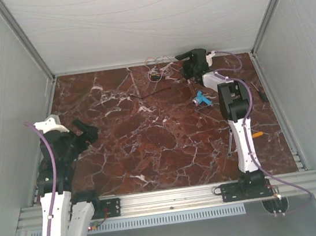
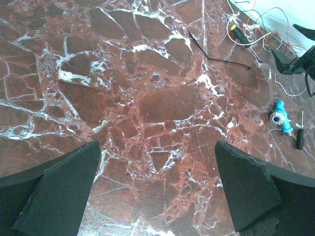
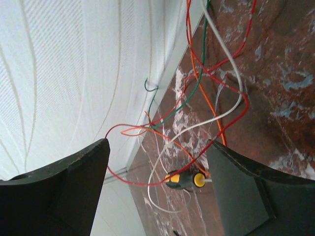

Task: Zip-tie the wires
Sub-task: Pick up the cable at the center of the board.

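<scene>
The wires (image 1: 157,67) are a loose tangle of thin red, orange, white and green strands at the table's far edge by the back wall. My right gripper (image 1: 186,67) is open right beside them. In the right wrist view the strands (image 3: 216,78) loop across the gap between its fingers (image 3: 157,147), with nothing gripped. A thin black zip tie (image 1: 154,95) lies flat in front of the tangle and also shows in the left wrist view (image 2: 216,55). My left gripper (image 1: 88,130) is open and empty at the near left, over bare marble (image 2: 157,147).
A black and yellow screwdriver handle (image 3: 184,180) lies among the wires. A blue object (image 1: 203,98), a small screwdriver (image 1: 231,143) and an orange item (image 1: 257,134) lie on the right side. White walls enclose the table.
</scene>
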`<state>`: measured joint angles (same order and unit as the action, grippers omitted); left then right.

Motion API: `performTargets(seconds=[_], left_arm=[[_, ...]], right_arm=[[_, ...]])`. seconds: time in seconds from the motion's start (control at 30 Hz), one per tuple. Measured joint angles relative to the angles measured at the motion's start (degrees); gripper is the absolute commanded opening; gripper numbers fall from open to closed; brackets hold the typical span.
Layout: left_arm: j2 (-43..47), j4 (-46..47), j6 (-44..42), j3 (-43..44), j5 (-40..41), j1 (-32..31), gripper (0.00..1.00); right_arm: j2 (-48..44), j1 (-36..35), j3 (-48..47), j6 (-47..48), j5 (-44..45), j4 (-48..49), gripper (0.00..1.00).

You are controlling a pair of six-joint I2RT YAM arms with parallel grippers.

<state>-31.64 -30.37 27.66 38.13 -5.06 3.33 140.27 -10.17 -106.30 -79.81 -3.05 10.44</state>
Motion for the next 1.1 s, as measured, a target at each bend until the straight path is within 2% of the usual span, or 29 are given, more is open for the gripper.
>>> performTargets(seconds=[0.07, 0.13, 0.3, 0.63, 0.93, 1.1], left_arm=[[0.0, 0.0, 0.0, 0.0, -0.1, 0.0, 1.00], [0.0, 0.0, 0.0, 0.0, -0.1, 0.0, 1.00], [0.0, 0.0, 0.0, 0.0, -0.1, 0.0, 1.00], [0.3, 0.1, 0.0, -0.1, -0.1, 0.4, 1.00], [0.3, -0.1, 0.3, -0.2, 1.4, 0.7, 1.00], [0.4, -0.1, 0.5, -0.2, 1.9, 0.7, 1.00]], right_arm=[[1.3, 0.0, -1.5, -0.7, 1.0, -0.2, 0.70], [2.3, 0.0, -2.4, -1.3, 2.1, -0.2, 0.56], [3.7, 0.0, -3.6, -2.4, 4.8, -0.2, 0.00], [3.2, 0.0, -6.3, -0.7, 5.9, -1.5, 0.00], [-8.0, 0.0, -6.4, 1.4, 5.1, -0.6, 0.00], [-11.0, 0.0, -12.0, 1.5, 2.6, 1.8, 0.00]])
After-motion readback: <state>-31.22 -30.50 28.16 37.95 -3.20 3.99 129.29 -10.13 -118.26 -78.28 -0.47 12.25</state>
